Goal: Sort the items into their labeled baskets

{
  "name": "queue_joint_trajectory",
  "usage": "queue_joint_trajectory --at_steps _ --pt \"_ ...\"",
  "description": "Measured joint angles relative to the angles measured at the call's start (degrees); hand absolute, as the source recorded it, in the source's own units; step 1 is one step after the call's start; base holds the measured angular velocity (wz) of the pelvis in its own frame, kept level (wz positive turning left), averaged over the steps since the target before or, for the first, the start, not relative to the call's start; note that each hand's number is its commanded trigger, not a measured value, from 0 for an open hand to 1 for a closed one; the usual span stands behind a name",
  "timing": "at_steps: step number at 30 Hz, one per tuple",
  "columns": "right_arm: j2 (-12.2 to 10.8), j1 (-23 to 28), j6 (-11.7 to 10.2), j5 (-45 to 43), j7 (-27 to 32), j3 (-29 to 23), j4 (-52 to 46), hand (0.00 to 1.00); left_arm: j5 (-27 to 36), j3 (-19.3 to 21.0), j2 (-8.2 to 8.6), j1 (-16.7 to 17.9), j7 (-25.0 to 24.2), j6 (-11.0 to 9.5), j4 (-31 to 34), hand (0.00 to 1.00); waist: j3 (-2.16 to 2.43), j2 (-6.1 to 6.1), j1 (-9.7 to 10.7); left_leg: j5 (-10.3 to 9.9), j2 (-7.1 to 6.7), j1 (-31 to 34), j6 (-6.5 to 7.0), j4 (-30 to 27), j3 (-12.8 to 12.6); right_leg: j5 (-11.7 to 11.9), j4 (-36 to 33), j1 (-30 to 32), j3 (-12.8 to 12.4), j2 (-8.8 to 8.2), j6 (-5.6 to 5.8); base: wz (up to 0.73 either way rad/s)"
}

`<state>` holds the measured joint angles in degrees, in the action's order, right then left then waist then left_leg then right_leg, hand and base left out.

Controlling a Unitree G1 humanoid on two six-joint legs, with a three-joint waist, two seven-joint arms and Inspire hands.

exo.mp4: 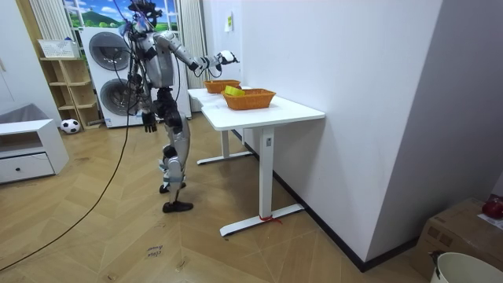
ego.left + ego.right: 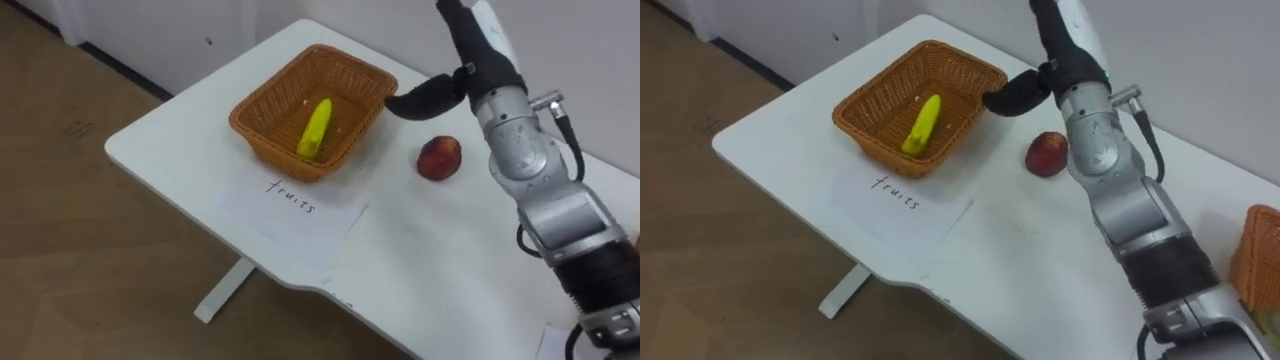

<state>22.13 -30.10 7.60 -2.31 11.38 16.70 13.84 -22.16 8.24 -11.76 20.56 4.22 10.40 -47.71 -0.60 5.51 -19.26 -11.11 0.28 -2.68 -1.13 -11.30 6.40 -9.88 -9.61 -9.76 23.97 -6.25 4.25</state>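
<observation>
Left hand [image 1: 148, 121] hangs by the robot's side. On the tabletop [image 2: 420, 260], the wicker basket [image 2: 275, 100] holds 1 banana [image 2: 316, 128], with a paper label [image 2: 290, 205] in front. Right hand [image 2: 430, 93] hovers at the basket's right rim, fingers [image 2: 400, 103] straight, together, holding nothing. Red fruit [image 2: 439, 158] sits on the tabletop nearby.

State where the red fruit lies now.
In the left eye view, the red fruit lies on the white table, just right of the wicker basket.
</observation>
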Motion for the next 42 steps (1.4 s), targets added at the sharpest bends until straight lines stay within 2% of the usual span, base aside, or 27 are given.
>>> queue_joint_trajectory --at_steps 1,3,5,8,13,15,19,25,34,37,42 --pt "-0.1 0.1 -0.1 1.1 0.6 -0.3 0.0 0.0 0.0 0.0 0.08 0.6 -0.1 0.0 0.0 0.0 0.16 -0.27 0.1 0.0 0.0 0.0 0.01 0.0 0.0 0.0 0.0 0.0 0.1 -0.01 0.0 0.0" --pt "-0.1 0.5 -0.5 3.9 1.5 -0.9 0.1 0.0 0.0 -0.2 0.12 1.3 -0.3 0.0 0.4 0.0 0.16 -0.81 0.5 0.0 -0.02 -0.2 0.03 0.0 0.0 0.0 0.0 -0.2 0.1 -0.02 0.0 0.0" --pt "-0.1 1.0 -0.8 6.8 2.8 -1.1 0.3 0.0 0.0 -0.5 0.17 2.1 -0.9 0.0 0.9 0.0 0.35 -1.36 0.5 0.1 -0.05 -0.6 0.13 -0.1 0.0 0.0 0.0 -0.3 0.1 -0.07 0.0 0.0" --pt "-0.3 1.5 -1.5 7.1 4.1 -1.3 1.5 0.0 0.1 -0.7 0.7 2.6 -1.0 0.0 0.9 0.0 0.41 -2.26 0.8 0.1 -0.18 -1.0 0.16 -0.1 0.1 0.0 0.0 -0.5 0.1 -0.2 0.0 0.0" --pt "-2.3 2.4 -1.8 9.1 4.1 -2.7 2.9 0.0 0.1 -2.3 2.64 3.0 -1.1 0.0 1.0 0.0 -0.01 -3.87 2.2 0.2 -0.41 -1.0 0.27 -0.3 -0.2 0.0 0.0 -0.5 0.1 -0.53 0.01 -0.02" --pt "-2.4 3.0 -1.8 10.2 3.9 -2.9 3.3 0.0 0.1 -2.9 3.2 3.0 -1.3 0.1 1.4 0.0 0.02 -4.26 2.5 0.2 -0.42 -0.9 0.29 -0.2 -0.3 0.0 0.0 -0.2 0.1 -0.58 0.01 -0.03" --pt "-2.7 3.5 -1.8 12.1 2.8 -3.2 3.3 0.0 0.1 -3.0 4.02 3.5 -2.0 0.6 2.4 0.0 0.44 -5.06 3.6 0.2 -0.42 -0.6 0.3 -0.1 -0.3 0.0 -0.1 -0.2 0.4 -0.58 0.01 0.0" --pt "-2.8 3.8 -1.8 15.4 2.2 -6.0 3.4 0.0 0.1 -4.2 4.24 4.0 -2.3 0.9 3.9 0.0 0.75 -4.9 4.9 0.3 -0.58 0.5 0.45 -0.4 0.1 0.0 -0.2 0.7 1.2 -0.74 0.01 0.05" --pt "-2.7 4.1 -1.8 16.2 2.2 -6.8 5.4 0.0 0.3 -7.0 4.32 5.0 -1.9 0.9 5.2 0.0 0.76 -4.86 5.6 0.4 -0.79 1.1 0.61 -0.5 0.2 0.0 -0.2 1.4 2.2 -1.06 0.02 0.0" --pt "-2.7 4.1 -1.8 16.2 2.2 -6.8 8.1 0.0 0.3 -8.0 4.34 5.0 -1.9 0.9 5.1 0.0 0.7 -4.77 5.4 0.6 -1.17 1.4 0.86 -0.5 0.1 -0.1 -0.4 1.5 3.0 -1.56 0.16 0.01" --pt "-2.7 4.1 -1.9 16.1 2.3 -6.8 12.9 0.0 0.3 -8.8 3.86 4.7 -1.9 0.6 5.1 0.0 0.18 -3.95 5.5 0.7 -1.47 3.0 1.08 -1.2 0.3 -0.2 -1.2 3.0 3.0 -1.96 0.24 0.05"
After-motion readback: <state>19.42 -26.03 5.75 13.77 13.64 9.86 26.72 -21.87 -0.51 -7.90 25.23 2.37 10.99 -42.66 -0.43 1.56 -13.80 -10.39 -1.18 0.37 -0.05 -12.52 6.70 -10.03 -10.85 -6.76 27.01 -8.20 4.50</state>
